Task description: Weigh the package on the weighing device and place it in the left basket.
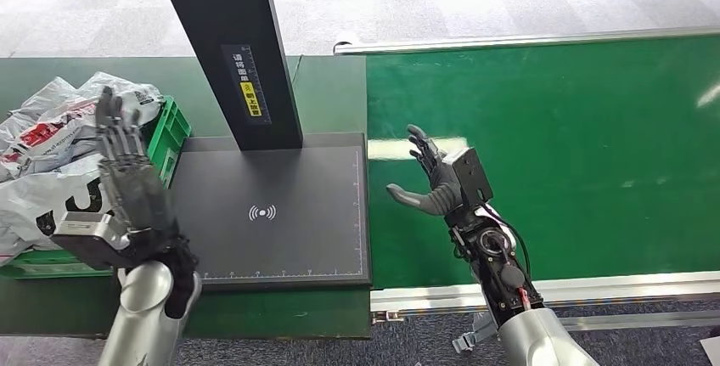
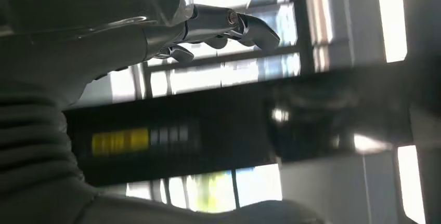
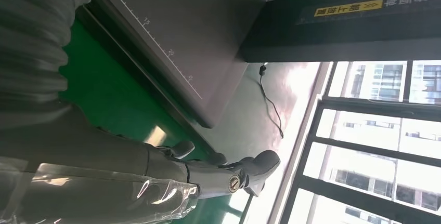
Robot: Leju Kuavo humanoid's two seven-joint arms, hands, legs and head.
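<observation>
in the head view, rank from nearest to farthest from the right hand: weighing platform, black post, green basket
1. Weighing platform, just left of the right hand.
2. Black post, rising from the platform's far edge.
3. Green basket, past the platform's left side, full of packages.

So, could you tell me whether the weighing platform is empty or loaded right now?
Empty: the weighing platform shows only its bare dark surface, and both hands are open.

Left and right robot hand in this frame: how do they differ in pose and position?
The left robot hand is raised with fingers pointing up, beside the green basket of grey packages; the right robot hand reaches forward over the green conveyor belt, thumb out sideways. The left stands at the scale platform's left edge, the right just past its right edge. Both are open and hold nothing.
</observation>
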